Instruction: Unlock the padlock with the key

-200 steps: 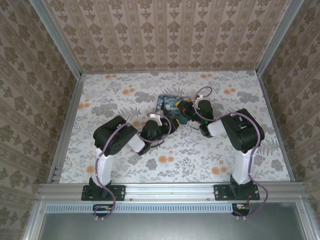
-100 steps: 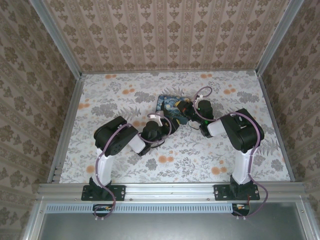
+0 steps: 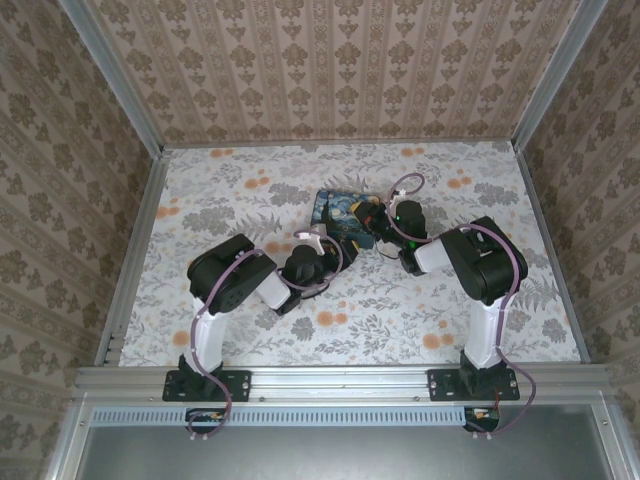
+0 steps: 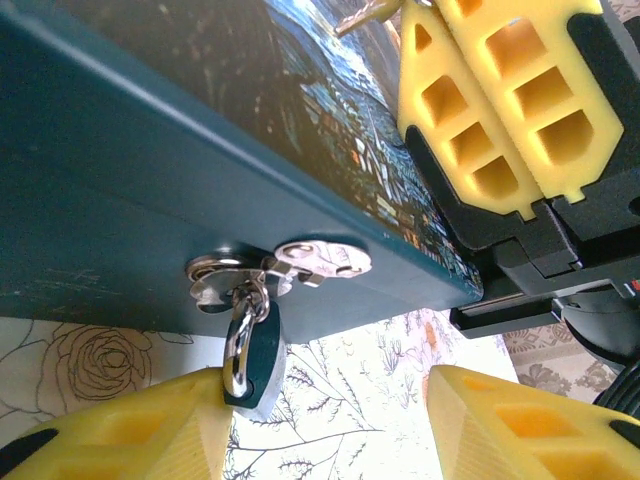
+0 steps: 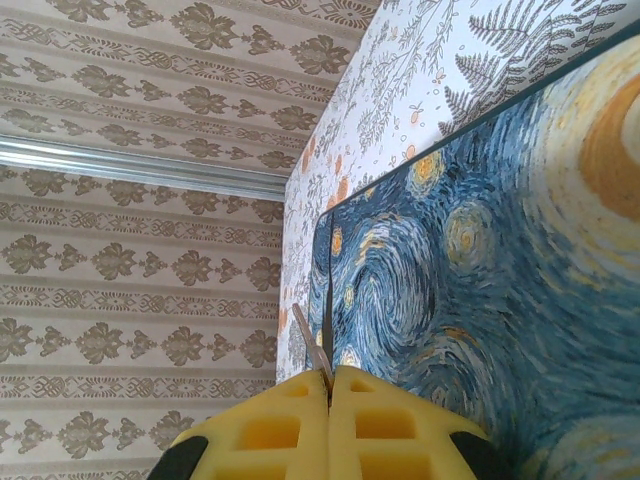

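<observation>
Slightly nearer its base than a second ago, the left arm has shifted a little, while the right arm has kept its place at the starry blue box (image 4: 150, 170). The left gripper (image 4: 325, 410) is about half open, facing the box's front side. The small dark padlock (image 4: 256, 362) hangs there from a silver latch (image 4: 315, 260), its body just against one yellow finger (image 4: 120, 430). The right gripper (image 5: 330, 378) is pressed together, pinching the thin key (image 5: 310, 340) above the box lid.
</observation>
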`<state>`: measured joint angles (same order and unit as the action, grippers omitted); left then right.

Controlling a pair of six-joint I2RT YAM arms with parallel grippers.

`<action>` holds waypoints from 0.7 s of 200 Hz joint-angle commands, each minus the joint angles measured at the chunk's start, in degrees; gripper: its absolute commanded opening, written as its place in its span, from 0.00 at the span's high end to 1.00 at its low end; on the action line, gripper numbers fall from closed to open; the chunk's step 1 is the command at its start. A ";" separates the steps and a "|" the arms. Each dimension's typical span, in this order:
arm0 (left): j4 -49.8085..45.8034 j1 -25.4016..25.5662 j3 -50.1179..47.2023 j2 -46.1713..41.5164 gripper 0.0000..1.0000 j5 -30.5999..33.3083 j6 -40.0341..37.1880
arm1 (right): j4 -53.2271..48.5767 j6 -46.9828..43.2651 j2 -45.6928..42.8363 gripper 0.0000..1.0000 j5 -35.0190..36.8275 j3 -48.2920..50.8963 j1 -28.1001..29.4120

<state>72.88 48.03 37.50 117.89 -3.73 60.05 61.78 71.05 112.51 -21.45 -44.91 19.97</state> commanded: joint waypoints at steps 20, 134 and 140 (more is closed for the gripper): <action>1.39 0.74 0.01 -1.75 0.45 1.94 0.50 | -0.90 0.85 2.22 1.00 -0.27 0.85 0.10; 1.28 -0.31 1.49 3.53 0.57 5.39 1.88 | 0.09 1.38 3.11 1.00 -0.34 1.05 0.14; 1.22 -0.44 1.44 3.72 0.57 5.56 2.06 | 0.16 1.44 3.17 1.00 -0.34 0.97 0.07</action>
<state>73.67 48.23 38.41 119.63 0.25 60.93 63.70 72.25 113.40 -21.47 -44.91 19.97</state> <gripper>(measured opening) 0.439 0.067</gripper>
